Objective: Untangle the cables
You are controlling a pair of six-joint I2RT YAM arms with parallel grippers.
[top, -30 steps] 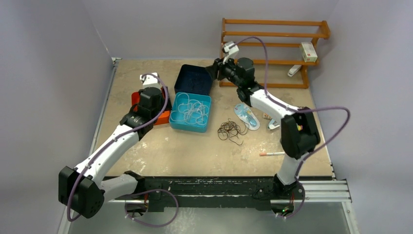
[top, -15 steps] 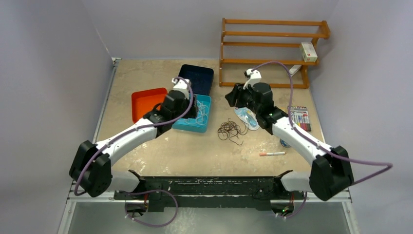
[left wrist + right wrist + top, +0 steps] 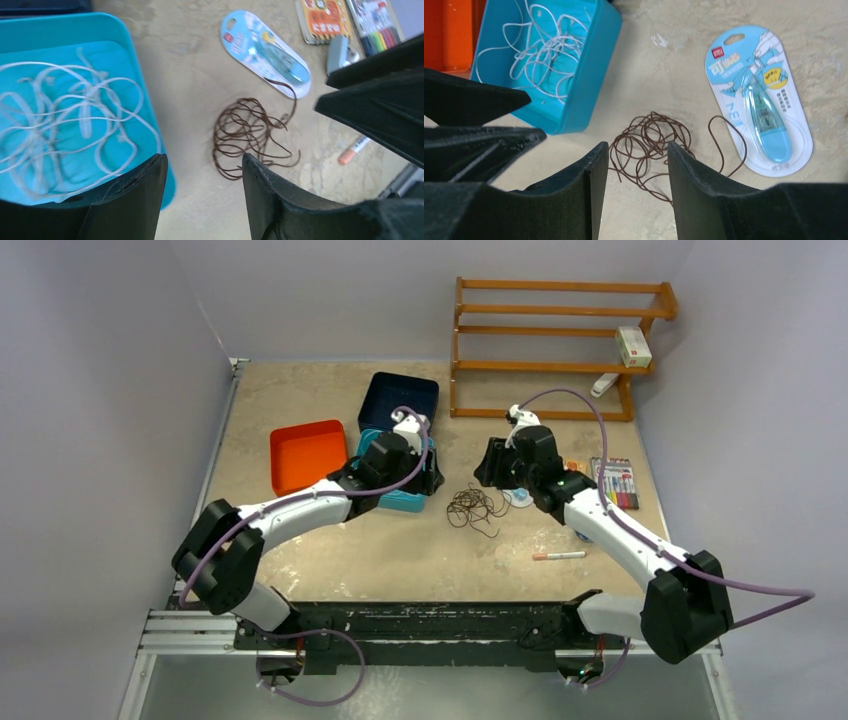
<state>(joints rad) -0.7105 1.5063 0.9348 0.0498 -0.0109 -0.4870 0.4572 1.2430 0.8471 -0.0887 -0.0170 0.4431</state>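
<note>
brown cables (image 3: 472, 508): a loose tangle of thin loops lying flat near the middle of the table (image 3: 400, 560), just right of the teal tray (image 3: 584, 95); one stray strand reaches the near end of the correction-tape pack (image 3: 759, 100).
white cables (image 3: 65, 125): a second tangle, heaped inside the teal tray and apart from the brown one.
left pincer (image 3: 202, 157): spread wide and holding nothing; it hangs by the tray's right rim, and the brown tangle lies just past its fingertips.
right pincer (image 3: 636, 147): also wide apart and empty; it hovers above the brown cables, whose loops show in the gap between its fingers in the right wrist view.
correction-tape pack: a light blue blister card just right of the brown cables; it bears a small red brand mark, large Chinese characters and a yellow oval sticker, none sharp enough to read.
marker set (image 3: 613, 483): a sleeve of coloured pens near the right edge; beside it lies an orange card (image 3: 325, 17) whose print is blurred.
pen (image 3: 558, 556): lies toward the near right, apart from the cables.
orange tray (image 3: 305, 452): left of the teal tray, toward the left edge.
dark blue tray (image 3: 400, 400): just behind the teal tray, toward the far edge.
wooden rack (image 3: 560, 340): at the far right corner; a small white box (image 3: 633, 345) sits on a shelf, its print too small to read.
</note>
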